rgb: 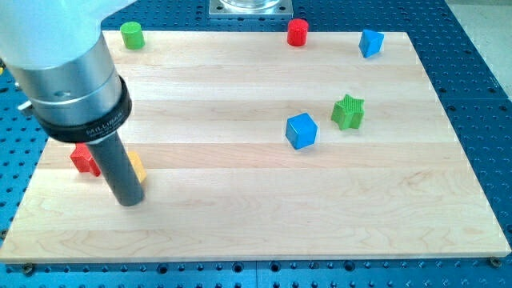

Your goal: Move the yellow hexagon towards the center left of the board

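The yellow hexagon point(138, 167) lies at the view's left, mostly hidden behind my rod; only a thin yellow-orange sliver shows at the rod's right side. My tip point(130, 200) rests on the board just below the hexagon, at the view's lower left. A red block point(82, 158), partly hidden by the rod, sits right beside it on the left.
A blue cube point(302, 130) and a green star point(348, 112) lie right of centre. Along the top edge stand a green cylinder point(132, 34), a red cylinder point(298, 32) and a blue block point(370, 42). The wooden board point(256, 216) lies on a blue perforated table.
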